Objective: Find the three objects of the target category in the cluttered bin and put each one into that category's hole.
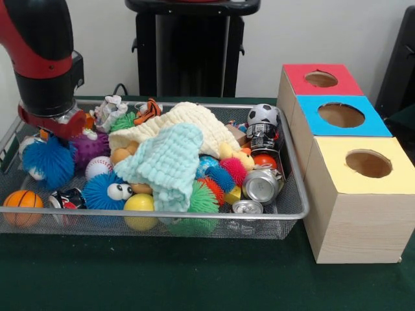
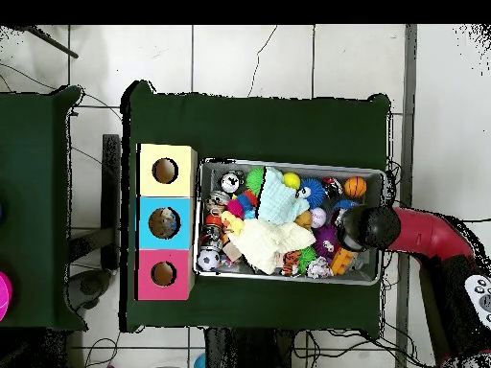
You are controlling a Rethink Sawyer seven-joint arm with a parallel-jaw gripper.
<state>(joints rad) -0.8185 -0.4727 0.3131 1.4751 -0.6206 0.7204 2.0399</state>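
Observation:
The wire-mesh bin (image 1: 78, 227) is heaped with toys, and it also shows in the overhead view (image 2: 288, 163). No clear plastic bottle or cup shows; a cream knitted cloth (image 1: 188, 120) and a mint cloth (image 1: 170, 162) cover the middle of the heap. The hole in the blue-topped box (image 1: 341, 115) lies between the red-topped and yellow-topped boxes right of the bin; it also shows in the overhead view (image 2: 163, 223). My gripper (image 1: 53, 123) hangs low over the bin's left end, just above a blue spiky ball (image 1: 48, 162) and a purple ball (image 1: 87, 149). The arm hides its tip.
Two silver cans (image 1: 261, 184) (image 1: 247, 207) lie at the bin's right front. A soccer ball (image 1: 262, 115), a baseball (image 1: 98, 167), an orange basketball (image 1: 23, 206), a yellow ball (image 1: 141, 208) and several fuzzy toys fill the rest. A black pedestal (image 1: 191, 52) stands behind.

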